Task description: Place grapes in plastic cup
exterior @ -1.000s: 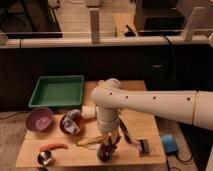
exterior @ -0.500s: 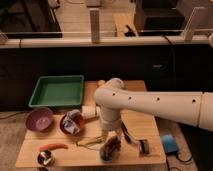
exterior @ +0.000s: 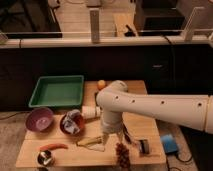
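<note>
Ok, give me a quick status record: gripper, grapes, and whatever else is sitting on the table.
gripper: low over the front of the table, right above the grapes
grapes: dark bunch at the table's front edge, directly under the gripper
grip on grapes: cannot tell
chilli pepper: front left, apart from the grapes
pale cylinder: on its side beside the red bowl; possibly the cup
purple bowl: left of the red bowl
green tray: back left
</note>
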